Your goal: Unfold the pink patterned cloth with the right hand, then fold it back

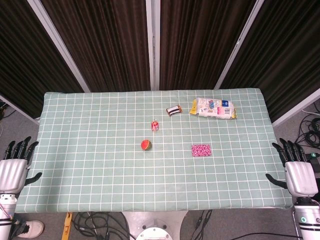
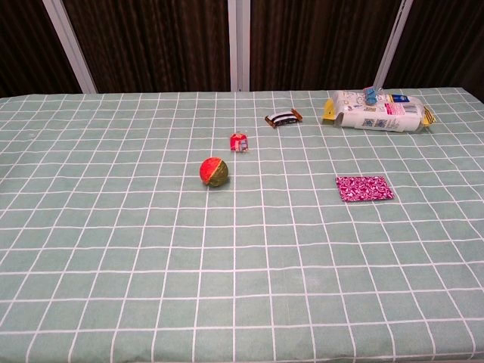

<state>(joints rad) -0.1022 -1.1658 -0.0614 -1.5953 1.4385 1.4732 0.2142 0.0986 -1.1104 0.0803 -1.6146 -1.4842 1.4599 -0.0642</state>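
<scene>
Dark brown curtains with pale metal posts close off the back, and in front of them stands the table [image 1: 100, 165] under a pale green cloth crossed by a white grid. At its left edge, off the cloth, the left hand [image 1: 15, 167] hangs palm-side down, its black fingers [image 1: 20, 148] apart and straight, holding nothing and pointing toward the far side. Well to the right of those fingers, near the middle of the table, lies a small round ball, half red and half olive green [image 1: 146, 145]. Just beyond it stands a small red and white packet [image 1: 155, 125], and farther back a small dark wrapped bar with white stripes [image 1: 173, 110]. Right again, near the far edge, a white plastic bag with blue and yellow print [image 1: 212, 108] lies on its side. Nearer than the bag, the pink patterned cloth [image 1: 201, 150] lies flat as a small folded rectangle, well apart from both hands. At the table's right edge the right hand [image 1: 299, 175] hangs, its black fingers [image 1: 290, 150] spread and straight, empty, with the folded cloth well to their left.
</scene>
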